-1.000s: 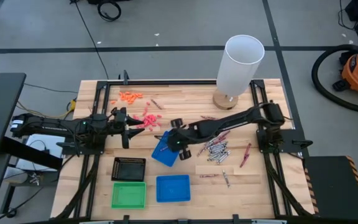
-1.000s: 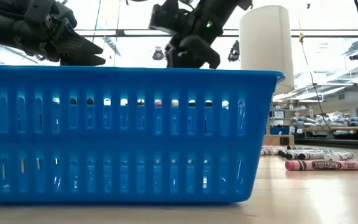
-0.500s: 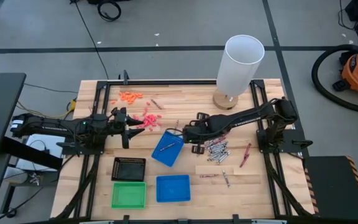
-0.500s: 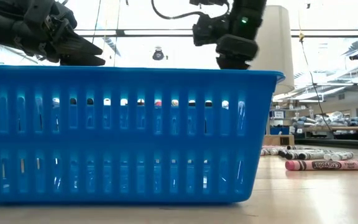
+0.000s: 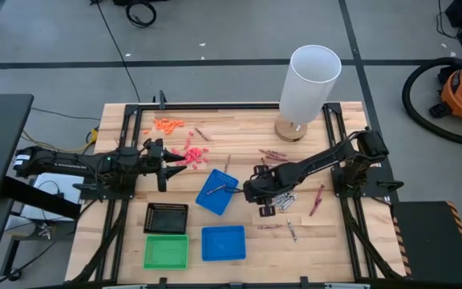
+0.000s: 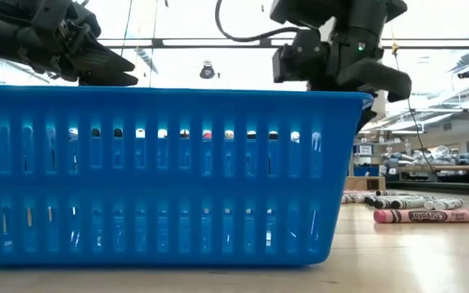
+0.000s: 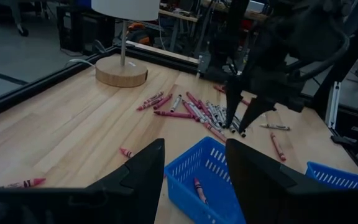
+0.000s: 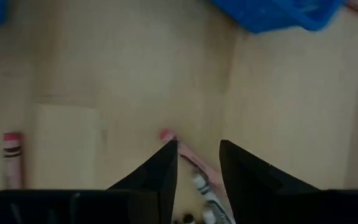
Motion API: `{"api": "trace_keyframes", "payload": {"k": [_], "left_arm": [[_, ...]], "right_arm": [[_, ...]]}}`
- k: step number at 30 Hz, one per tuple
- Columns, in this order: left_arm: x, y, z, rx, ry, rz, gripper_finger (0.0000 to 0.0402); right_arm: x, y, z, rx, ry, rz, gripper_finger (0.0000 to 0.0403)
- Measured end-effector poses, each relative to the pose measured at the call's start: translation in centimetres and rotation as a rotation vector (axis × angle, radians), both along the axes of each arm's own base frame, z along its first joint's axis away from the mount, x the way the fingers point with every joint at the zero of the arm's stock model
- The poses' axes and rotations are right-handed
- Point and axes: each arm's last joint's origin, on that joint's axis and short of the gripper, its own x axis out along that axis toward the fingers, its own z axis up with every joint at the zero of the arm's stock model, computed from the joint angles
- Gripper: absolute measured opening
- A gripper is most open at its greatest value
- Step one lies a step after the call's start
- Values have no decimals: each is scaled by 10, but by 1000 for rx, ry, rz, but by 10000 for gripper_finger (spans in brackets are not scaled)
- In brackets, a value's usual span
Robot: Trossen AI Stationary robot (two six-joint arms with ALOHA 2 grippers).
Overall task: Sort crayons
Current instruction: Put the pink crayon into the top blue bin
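Left gripper (image 5: 169, 163) waits spread beside pink bits (image 5: 192, 152), a tilted blue tray (image 5: 215, 193) holds one crayon, and right gripper (image 5: 257, 191) hangs spread, empty, over red and grey crayons (image 5: 280, 195) piled mid-table.

From overhead we see the pale butcher-block wooden table (image 5: 239, 132) evenly lit, with only soft, short shadows under the arms. In the low view the bright ceiling windows behind wash out the background, so the slotted blue plastic basket (image 6: 161, 175) glows through its slots and the arms above read as dark silhouettes. The right wrist view is blurred and soft throughout; the left wrist view is dimmer, with its near fingers out of focus.
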Motion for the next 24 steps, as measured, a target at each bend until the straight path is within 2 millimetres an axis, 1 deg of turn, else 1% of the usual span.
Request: {"api": "trace_keyframes", "payload": {"k": [3, 7, 9, 16, 20, 24], "left_arm": [[0, 0, 0, 0, -3, 0, 183], [0, 0, 0, 0, -4, 0, 183], [0, 0, 1, -2, -6, 0, 183], [0, 0, 0, -9, -2, 1, 183], [0, 0, 0, -9, -5, 1, 183], [0, 0, 0, -9, -3, 1, 183]], "right_arm": [[3, 3, -4, 7, -28, 26, 128], [3, 3, -19, 44, -23, 43, 128], [1, 3, -25, 38, 6, 45, 128], [1, 3, -29, 34, 23, 54, 125], [0, 2, -35, 27, 39, 72, 125], [-3, 0, -42, 23, 17, 93, 125]]}}
